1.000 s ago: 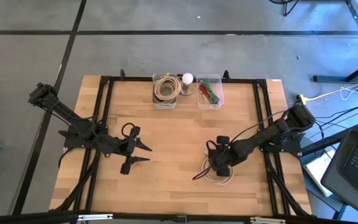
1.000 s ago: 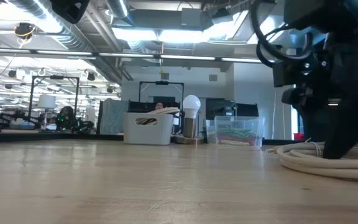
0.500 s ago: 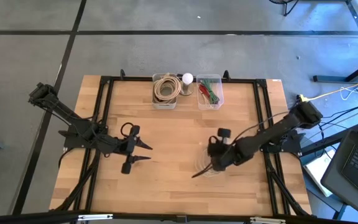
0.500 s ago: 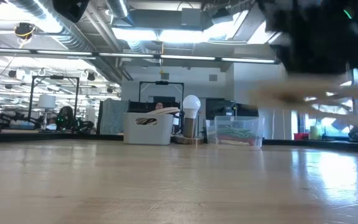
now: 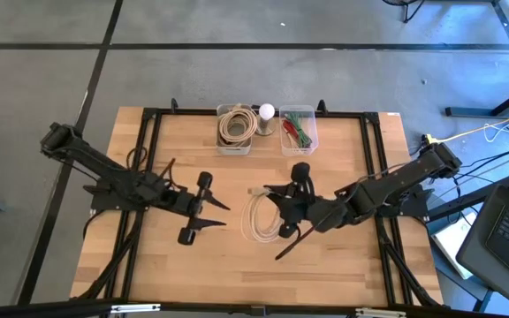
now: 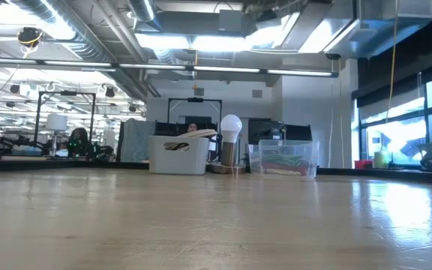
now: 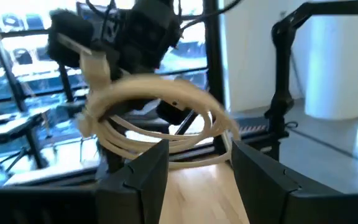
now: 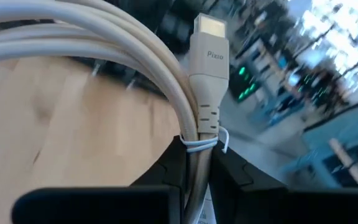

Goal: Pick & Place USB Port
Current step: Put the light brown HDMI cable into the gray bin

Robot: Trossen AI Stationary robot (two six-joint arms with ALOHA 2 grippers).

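Coiled USB cable (image 5: pixel 261 215) clamped in right gripper (image 5: pixel 288 210) mid-table, left gripper (image 5: pixel 203 208) nearby, jaws spread, holding nothing.

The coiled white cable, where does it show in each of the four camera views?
High view: coiled white cable at table centre, held up by the right gripper.
Low view: not in it.
Left wrist view: cable ahead, beyond the left gripper.
Right wrist view: cable clamped between the fingers, plug up.
Shared landmark: the right gripper holding the coil.
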